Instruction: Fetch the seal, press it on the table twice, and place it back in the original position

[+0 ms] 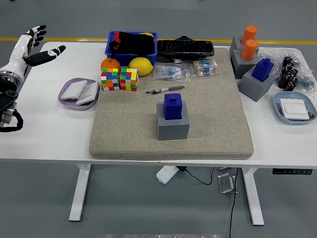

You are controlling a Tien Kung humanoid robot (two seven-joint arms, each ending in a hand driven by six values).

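A blue seal (173, 106) stands upright in a grey block holder (173, 125) at the middle of the beige felt mat (124, 129). My left hand (35, 45) hovers over the table's far left corner, fingers spread and holding nothing, far from the seal. A second blue seal (262, 69) sits in a grey holder (255, 85) at the right. Two orange seals (249, 42) stand in grey holders behind it. My right hand is out of view.
A purple dish (78, 92) with white cards lies left of the mat. Two colour cubes (119, 79), an orange (110, 64), a lemon (140, 66), a blue bin (131, 43), plastic bags (171, 72) and a pen (165, 90) crowd the back. A blue dish (294, 107) sits far right.
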